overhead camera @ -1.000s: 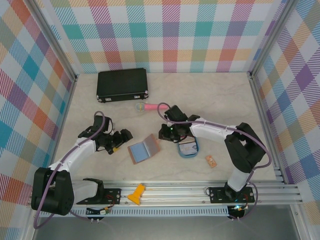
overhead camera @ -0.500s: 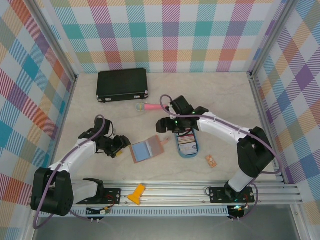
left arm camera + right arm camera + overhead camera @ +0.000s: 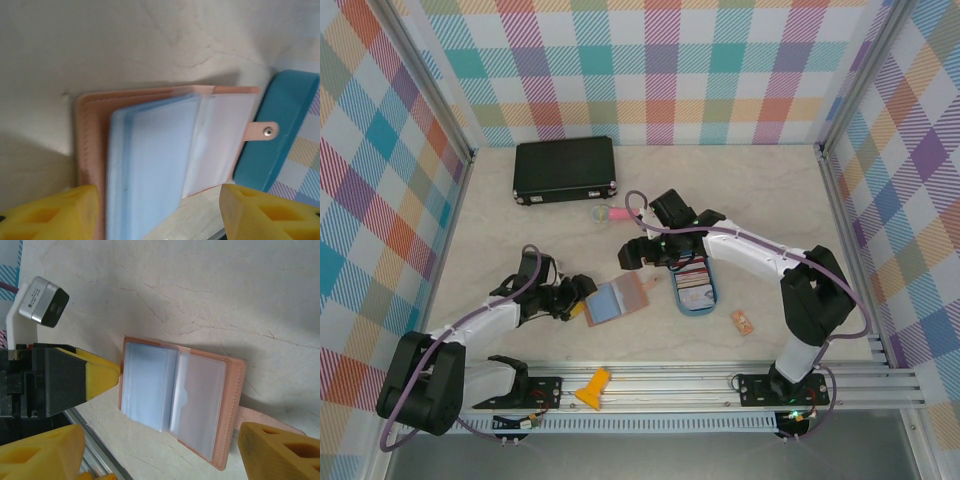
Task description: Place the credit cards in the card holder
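The card holder [image 3: 615, 300] lies open and flat on the table, near the middle, between the 2 grippers. In the right wrist view its pink leather cover faces down and its clear plastic sleeves face up. The 2 sleeve pages that show look empty, with no card edge or colour behind the plastic.

The credit cards [image 3: 695, 284] sit stacked in the blue oval tray [image 3: 280, 125], which lies just beside the holder's snap-tab side. How many there are is too small to tell.

The left gripper [image 3: 159, 205] is low at the holder's far-from-tray edge. Its yellow fingers stand wide apart with nothing clamped. In the right wrist view 1 fingertip touches that edge.

The right gripper [image 3: 160, 447] hangs above the holder, jaws spread wide and empty.

By this evidence, no card has gone in as far as can be seen, so nearly all of the task is left. A card must be lifted from the tray, a sleeve mouth held open, and the card slid in, then the same for each of the others. Holding the floppy sleeves steady looks like the left arm's part.
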{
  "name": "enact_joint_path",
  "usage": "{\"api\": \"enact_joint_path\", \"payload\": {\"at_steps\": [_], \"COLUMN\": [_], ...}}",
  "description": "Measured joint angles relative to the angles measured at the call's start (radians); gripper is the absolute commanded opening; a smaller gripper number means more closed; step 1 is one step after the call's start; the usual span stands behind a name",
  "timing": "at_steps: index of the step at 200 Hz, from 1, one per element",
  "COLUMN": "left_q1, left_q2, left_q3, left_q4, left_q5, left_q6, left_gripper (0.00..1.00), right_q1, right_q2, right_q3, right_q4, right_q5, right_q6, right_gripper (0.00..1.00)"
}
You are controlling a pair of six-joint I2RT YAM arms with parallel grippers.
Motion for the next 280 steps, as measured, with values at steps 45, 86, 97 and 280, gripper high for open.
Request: {"api": "enact_joint_path", "payload": {"at_steps": [45,86,97,280], "left_q1": [0.0,0.0,0.0,0.045], "left_q2": [0.066,0.124,0.149,0.048], "left_q3": [-0.012,-0.005,0.004,0.074], "left_q4": [0.112,0.177,0.197,-0.016], "left_q5": [0.034,0.042,0.054,0.144], "left_q6": [-0.018,-0.013,-0.013,0.098], "left_gripper": [0.66,0.67,0.67,0.61], "right_q1": [0.0,0.0,0.0,0.047], "right_q2": [0.0,0.0,0.0,0.038], "right_q3": [0.001,0.001,0.001,-0.051], "right_q4": [-0.024,-0.04,-0.042,0.005], "right_q5": [0.001,0.002,0.005,-0.005], "right_q6": [0.0,0.0,0.001,0.093], "right_gripper": [0.82,0.82,0.82,0.81]}}
